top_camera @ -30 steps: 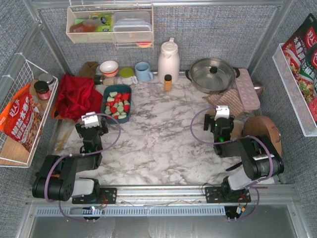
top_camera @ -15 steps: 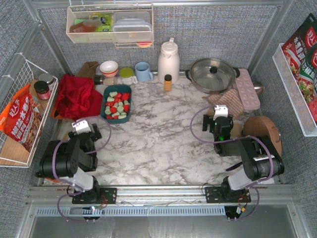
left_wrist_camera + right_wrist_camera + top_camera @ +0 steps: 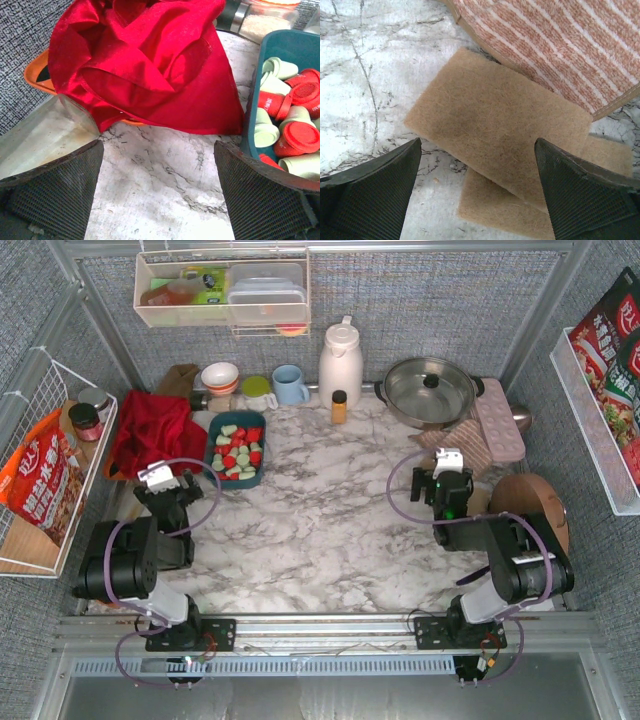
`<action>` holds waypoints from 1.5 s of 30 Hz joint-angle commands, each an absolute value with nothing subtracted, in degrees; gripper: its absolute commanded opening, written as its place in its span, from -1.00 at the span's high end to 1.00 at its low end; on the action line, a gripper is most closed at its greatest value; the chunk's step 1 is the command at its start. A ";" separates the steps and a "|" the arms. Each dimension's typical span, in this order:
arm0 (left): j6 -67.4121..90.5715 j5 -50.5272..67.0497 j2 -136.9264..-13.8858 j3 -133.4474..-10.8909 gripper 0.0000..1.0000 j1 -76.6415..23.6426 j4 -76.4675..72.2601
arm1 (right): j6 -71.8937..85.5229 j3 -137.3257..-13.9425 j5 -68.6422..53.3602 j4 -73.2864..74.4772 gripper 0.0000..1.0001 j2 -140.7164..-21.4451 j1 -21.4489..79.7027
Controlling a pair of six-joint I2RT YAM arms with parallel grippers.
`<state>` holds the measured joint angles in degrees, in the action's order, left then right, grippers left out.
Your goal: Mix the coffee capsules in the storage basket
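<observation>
The storage basket [image 3: 211, 456], dark teal, sits on the marble at the back left and holds red and pale green coffee capsules [image 3: 238, 450] in a loose pile. My left gripper [image 3: 166, 488] is low over the marble to the near left of it, open and empty. In the left wrist view the basket wall [image 3: 251, 107] and the capsules [image 3: 295, 120] lie just past the right finger of the left gripper [image 3: 157, 150]. My right gripper [image 3: 447, 476] is far off on the right, open with nothing held, and the right gripper [image 3: 477, 147] hangs over tan fibre pads [image 3: 495, 115].
A red cloth [image 3: 155, 430] on an orange tray [image 3: 35, 80] lies left of the basket. Along the back stand a bowl [image 3: 220, 377], blue mug [image 3: 290, 385], amber bottle [image 3: 339, 405], white kettle [image 3: 340, 360] and pot [image 3: 430, 390]. A striped cloth [image 3: 458, 445] and pink tray [image 3: 498, 418] lie right.
My left arm has folded back and swung left, so its gripper now points at the red cloth's edge. The right gripper edged slightly toward the back. Both stayed open.
</observation>
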<state>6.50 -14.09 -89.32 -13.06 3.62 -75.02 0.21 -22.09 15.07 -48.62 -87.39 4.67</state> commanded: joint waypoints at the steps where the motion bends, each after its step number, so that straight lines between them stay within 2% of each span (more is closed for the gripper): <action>1: 6.14 -12.48 -89.78 -12.64 -0.99 3.65 -78.14 | 1.41 -22.58 14.33 -47.71 -0.99 -87.21 4.39; 45: 6.16 -12.43 -89.77 -12.68 -0.99 3.61 -78.18 | 1.50 -22.83 13.36 -47.20 -0.98 -87.24 3.98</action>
